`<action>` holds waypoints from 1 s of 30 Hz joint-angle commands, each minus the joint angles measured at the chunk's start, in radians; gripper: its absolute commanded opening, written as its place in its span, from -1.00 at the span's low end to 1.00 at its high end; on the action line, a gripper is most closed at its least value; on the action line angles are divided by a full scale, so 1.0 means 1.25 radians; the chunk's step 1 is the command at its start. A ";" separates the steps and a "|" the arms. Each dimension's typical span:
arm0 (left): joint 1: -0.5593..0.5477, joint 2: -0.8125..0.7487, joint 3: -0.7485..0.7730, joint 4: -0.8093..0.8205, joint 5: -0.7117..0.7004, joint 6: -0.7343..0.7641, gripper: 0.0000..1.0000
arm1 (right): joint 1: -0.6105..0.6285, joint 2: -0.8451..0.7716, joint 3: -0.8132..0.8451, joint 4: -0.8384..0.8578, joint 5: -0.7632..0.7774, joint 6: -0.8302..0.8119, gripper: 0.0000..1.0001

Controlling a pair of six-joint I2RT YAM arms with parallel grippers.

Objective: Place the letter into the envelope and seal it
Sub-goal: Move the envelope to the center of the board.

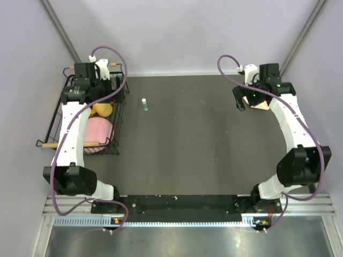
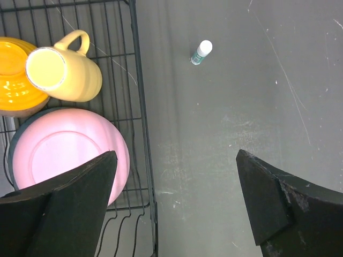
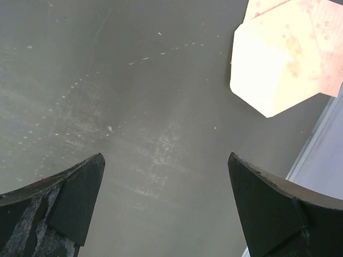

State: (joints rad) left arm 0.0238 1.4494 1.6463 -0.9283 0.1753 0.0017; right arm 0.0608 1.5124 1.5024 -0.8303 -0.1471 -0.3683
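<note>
The peach envelope [image 3: 316,48] lies flat at the far right of the dark table [image 1: 203,144], near the wall. A paler cream piece with clipped corners [image 3: 262,75] overlaps it; whether that is its flap or the letter I cannot tell. My right gripper [image 3: 166,156] hovers open above bare table, just short and left of the envelope, with nothing between its fingers. In the top view the right arm covers most of the envelope [image 1: 261,106]. My left gripper [image 2: 176,155] hangs open and empty over the right edge of the wire rack [image 2: 140,107].
A small white-and-green glue stick [image 1: 144,104] lies on the table at the far centre-left. The rack holds a pink plate [image 2: 59,155], a yellow mug [image 2: 64,67] and an orange bowl [image 2: 13,75]. A wooden handle [image 1: 51,144] runs across each end, near and far. Pale walls enclose the table.
</note>
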 commanded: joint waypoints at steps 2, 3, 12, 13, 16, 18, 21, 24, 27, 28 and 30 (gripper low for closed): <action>-0.003 -0.040 0.014 0.091 0.014 0.038 0.98 | -0.009 0.092 0.049 0.010 0.082 -0.133 0.97; -0.003 -0.042 0.019 0.096 0.018 0.039 0.98 | -0.013 0.107 0.050 0.014 0.092 -0.168 0.97; -0.017 -0.033 0.006 0.117 0.061 0.007 0.98 | -0.035 0.253 0.047 0.177 0.226 -0.280 0.97; -0.059 -0.033 0.000 0.125 0.048 0.010 0.98 | -0.035 0.269 0.053 0.179 0.229 -0.285 0.98; -0.127 -0.032 -0.022 0.136 -0.028 0.044 0.98 | -0.035 0.322 0.074 0.195 0.234 -0.299 0.97; -0.159 -0.028 -0.033 0.144 -0.076 0.059 0.98 | -0.034 0.348 0.090 0.203 0.242 -0.301 0.98; -0.188 -0.022 -0.036 0.147 -0.085 0.054 0.98 | -0.033 0.390 0.095 0.227 0.255 -0.312 0.97; -0.192 -0.011 -0.032 0.152 -0.086 0.037 0.98 | -0.028 0.410 0.070 0.296 0.297 -0.336 0.93; -0.192 -0.004 -0.027 0.151 -0.086 0.034 0.98 | -0.023 0.415 0.024 0.389 0.337 -0.369 0.86; -0.192 -0.002 -0.026 0.151 -0.086 0.034 0.98 | -0.020 0.416 0.013 0.417 0.343 -0.378 0.82; -0.192 0.001 -0.024 0.151 -0.079 0.029 0.98 | -0.019 0.426 -0.012 0.486 0.365 -0.406 0.66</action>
State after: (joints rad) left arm -0.2176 1.4391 1.6001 -0.7845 0.0856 0.0540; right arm 0.0254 2.0388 1.5307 -0.4290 0.2325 -0.8043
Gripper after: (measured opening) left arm 0.990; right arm 0.880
